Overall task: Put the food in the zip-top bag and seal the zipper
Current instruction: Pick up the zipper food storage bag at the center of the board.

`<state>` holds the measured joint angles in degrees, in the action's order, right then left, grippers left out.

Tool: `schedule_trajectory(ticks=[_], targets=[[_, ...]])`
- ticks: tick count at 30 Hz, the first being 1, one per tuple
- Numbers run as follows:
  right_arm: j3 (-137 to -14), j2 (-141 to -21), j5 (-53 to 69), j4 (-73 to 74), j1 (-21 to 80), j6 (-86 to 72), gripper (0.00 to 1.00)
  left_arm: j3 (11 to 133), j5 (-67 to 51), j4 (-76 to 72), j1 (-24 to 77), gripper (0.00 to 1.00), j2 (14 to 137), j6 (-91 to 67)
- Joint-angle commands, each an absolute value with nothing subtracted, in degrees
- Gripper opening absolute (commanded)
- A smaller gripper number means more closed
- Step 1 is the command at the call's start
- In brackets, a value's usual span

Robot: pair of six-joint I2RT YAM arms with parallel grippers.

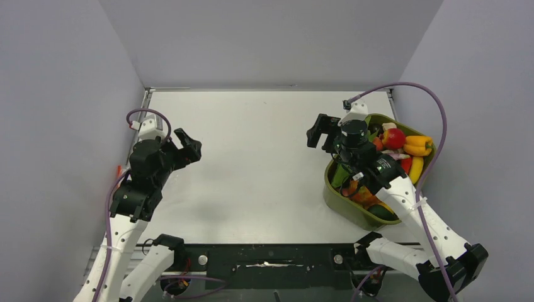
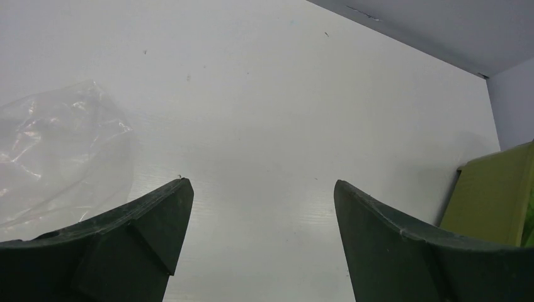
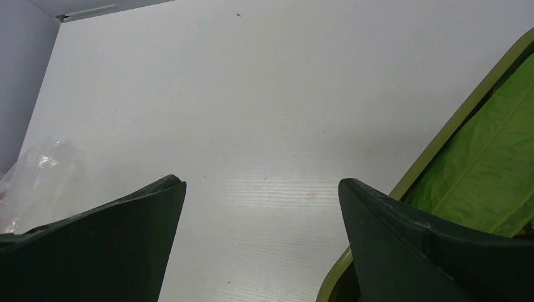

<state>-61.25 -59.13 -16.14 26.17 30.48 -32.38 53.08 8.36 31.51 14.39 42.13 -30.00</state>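
Plain grey walls [image 1: 63,94] enclose a matt white table [image 1: 252,157], bare across its middle, which in effect gives a working zone between the two arms. The olive-green tub [image 1: 343,204] stands at the table's right edge, within the right arm's reach, and holds all the food [image 1: 417,145] heaped together: yellow, red, orange and green pieces. The zip-top bag [image 2: 56,145] lies crumpled and flat at the left, largely hidden beneath the left arm in the overhead view; its zipper cannot be made out. The right gripper [image 1: 321,133] hangs at the tub's inner rim, fingers spread and holding nothing, probably poised for a first pick. The left gripper [image 1: 189,143], likewise released and empty, hovers beside the bag, well placed to steady its mouth.
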Motion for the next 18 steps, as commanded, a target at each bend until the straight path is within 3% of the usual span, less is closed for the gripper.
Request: schedule_trajectory(ticks=[1, 14, 18], targets=[[-61.0, -57.4, -17.8, 22.4, 31.0, -32.0, 0.98, 53.5, 9.2, 28.3, 14.0, 0.83, 42.0, -30.8], [-59.4, -56.1, -16.4, 22.0, 30.9, -30.8, 0.98, 52.7, 22.4, 33.5, 13.6, 0.82, 49.2, -36.7], [-59.2, -55.7, -16.2, 22.1, 30.9, -29.9, 0.98, 52.6, 28.0, 35.9, 11.8, 0.75, 54.3, -41.2]])
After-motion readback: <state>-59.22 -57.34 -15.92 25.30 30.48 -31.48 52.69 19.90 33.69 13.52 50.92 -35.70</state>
